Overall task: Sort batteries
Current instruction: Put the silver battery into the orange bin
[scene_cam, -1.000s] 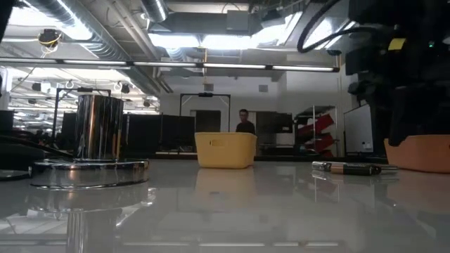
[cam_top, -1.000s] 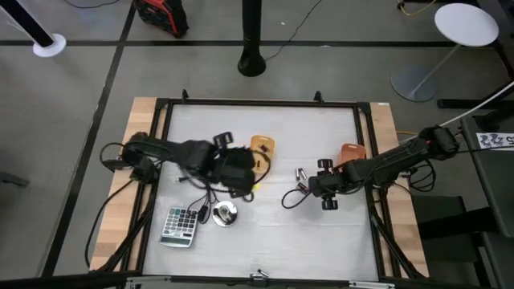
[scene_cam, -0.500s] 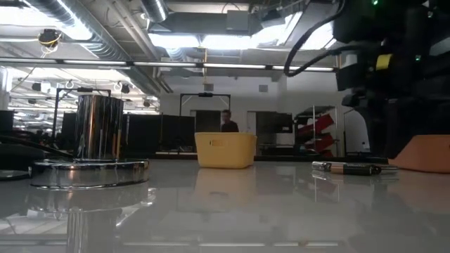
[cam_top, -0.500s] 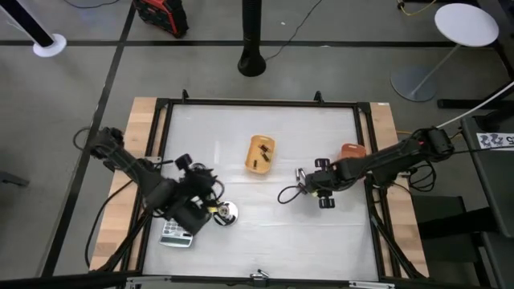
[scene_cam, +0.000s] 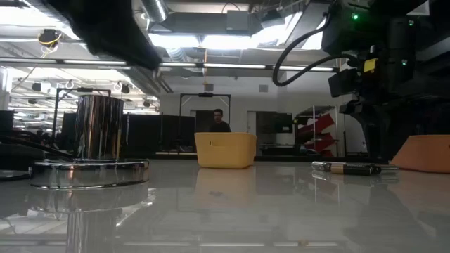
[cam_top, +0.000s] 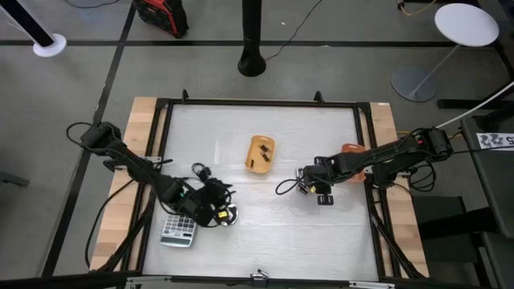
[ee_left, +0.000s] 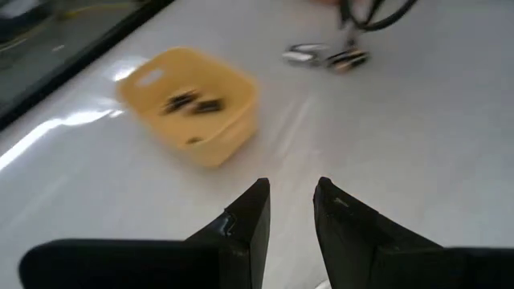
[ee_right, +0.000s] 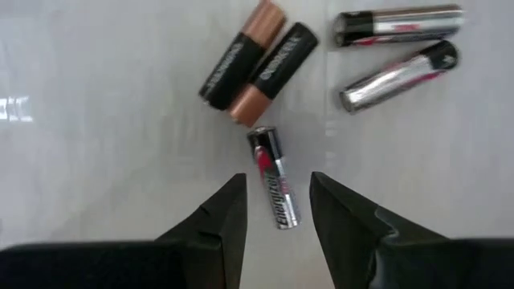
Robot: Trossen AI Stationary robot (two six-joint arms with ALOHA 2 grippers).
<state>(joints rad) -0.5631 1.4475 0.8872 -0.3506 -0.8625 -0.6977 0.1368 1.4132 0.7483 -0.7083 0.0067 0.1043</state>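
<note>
A small silvery battery (ee_right: 275,188) is framed lengthwise between the right gripper (ee_right: 277,210)'s parted, empty fingers, beside two copper-tipped batteries (ee_right: 255,63).

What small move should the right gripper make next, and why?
Probably lower straight down and close. The right gripper is open, with the small silver battery lying lengthwise between its fingers, apart from the two copper-topped batteries beside it.
</note>
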